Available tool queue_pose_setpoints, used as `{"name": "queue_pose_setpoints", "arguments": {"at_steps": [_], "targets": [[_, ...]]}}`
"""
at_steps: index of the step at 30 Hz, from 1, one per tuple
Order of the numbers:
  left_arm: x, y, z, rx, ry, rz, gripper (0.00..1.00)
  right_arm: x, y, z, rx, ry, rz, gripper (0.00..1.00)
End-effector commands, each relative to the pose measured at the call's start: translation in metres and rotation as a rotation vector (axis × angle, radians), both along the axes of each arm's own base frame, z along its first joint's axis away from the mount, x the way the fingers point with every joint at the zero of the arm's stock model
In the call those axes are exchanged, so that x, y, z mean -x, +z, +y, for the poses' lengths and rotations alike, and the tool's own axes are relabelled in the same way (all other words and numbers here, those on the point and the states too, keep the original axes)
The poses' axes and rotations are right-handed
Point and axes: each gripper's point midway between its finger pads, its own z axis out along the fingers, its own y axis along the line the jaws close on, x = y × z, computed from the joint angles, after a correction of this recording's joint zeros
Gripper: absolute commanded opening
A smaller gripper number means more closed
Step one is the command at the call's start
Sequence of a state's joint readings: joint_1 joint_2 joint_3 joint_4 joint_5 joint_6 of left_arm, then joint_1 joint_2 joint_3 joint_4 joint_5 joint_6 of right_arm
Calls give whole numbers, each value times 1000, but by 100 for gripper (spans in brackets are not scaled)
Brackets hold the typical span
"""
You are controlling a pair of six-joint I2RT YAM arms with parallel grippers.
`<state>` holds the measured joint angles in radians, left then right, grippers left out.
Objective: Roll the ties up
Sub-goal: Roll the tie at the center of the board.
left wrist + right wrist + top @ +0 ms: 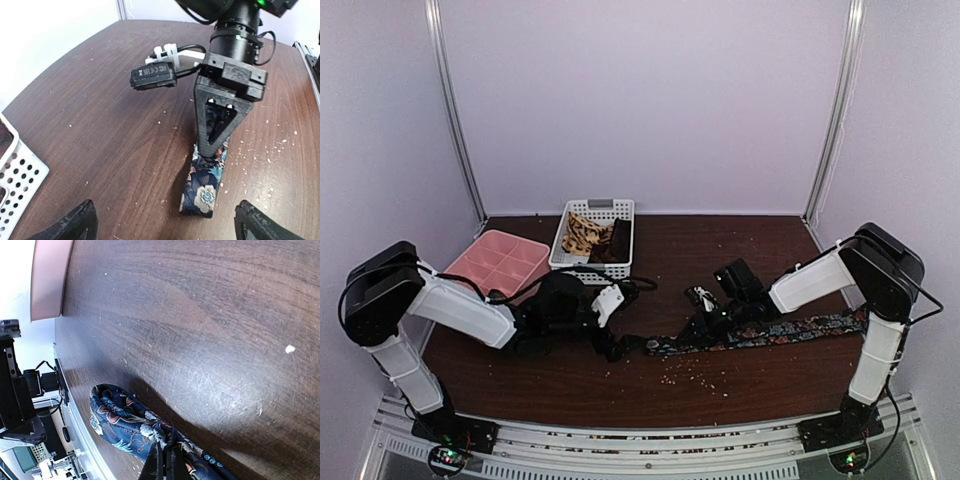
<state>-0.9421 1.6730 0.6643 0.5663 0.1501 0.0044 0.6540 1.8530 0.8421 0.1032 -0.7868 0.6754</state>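
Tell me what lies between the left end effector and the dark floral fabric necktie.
Left wrist view: only bare, speckled brown tabletop between the left end effector and the necktie.

Lab test booth, plain white walls [640, 100], metal corner posts [455, 110], dark wooden table [770, 250]

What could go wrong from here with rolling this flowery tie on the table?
1. Only the right fingers pinch the floral tie at its folded end; the left fingers stand wide open, off it, so the fold may spring loose.
2. The tie's long tail lies stretched toward the right arm's base and might drag or twist during rolling.
3. Crumbs scattered on the table could get rolled in.
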Motion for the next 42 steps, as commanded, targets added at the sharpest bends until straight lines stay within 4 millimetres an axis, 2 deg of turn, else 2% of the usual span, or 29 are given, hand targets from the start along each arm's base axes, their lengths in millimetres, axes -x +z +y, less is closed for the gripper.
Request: {"name": "queue_pose_setpoints", "arguments": {"at_steps": [1,3,6,9,16,21,26,30,34,38,42], "targets": [[-3,-6,-15,-8,-58,36,98,-5,-9,-3,26,-13,-16,0],[5,-11,-18,15,-106,34,98,-4,-9,-3,25,-12,-16,0],[6,-26,-24,13,-138,35,98,-4,-10,-3,32,-11,-17,0],[12,-40,-34,14,-202,56,94,-3,-13,-5,41,-10,-13,0],[11,-61,-41,19,-222,53,69,-1,-15,-9,59,-10,-15,0],[9,-60,-44,23,-229,42,51,-1,-17,-10,65,-9,-16,0],[12,-43,-45,42,-249,24,38,0,-19,-11,71,-12,-11,0],[15,-23,-53,78,-269,15,36,2,-20,-12,73,-11,-11,0],[11,-14,-69,101,-283,7,35,2,-21,-13,72,-14,-11,0],[5,-18,-84,107,-296,31,35,2,-19,-11,64,-14,-10,0],[3,-34,-96,100,-318,80,35,2,-17,-11,60,-15,-12,0]]}}
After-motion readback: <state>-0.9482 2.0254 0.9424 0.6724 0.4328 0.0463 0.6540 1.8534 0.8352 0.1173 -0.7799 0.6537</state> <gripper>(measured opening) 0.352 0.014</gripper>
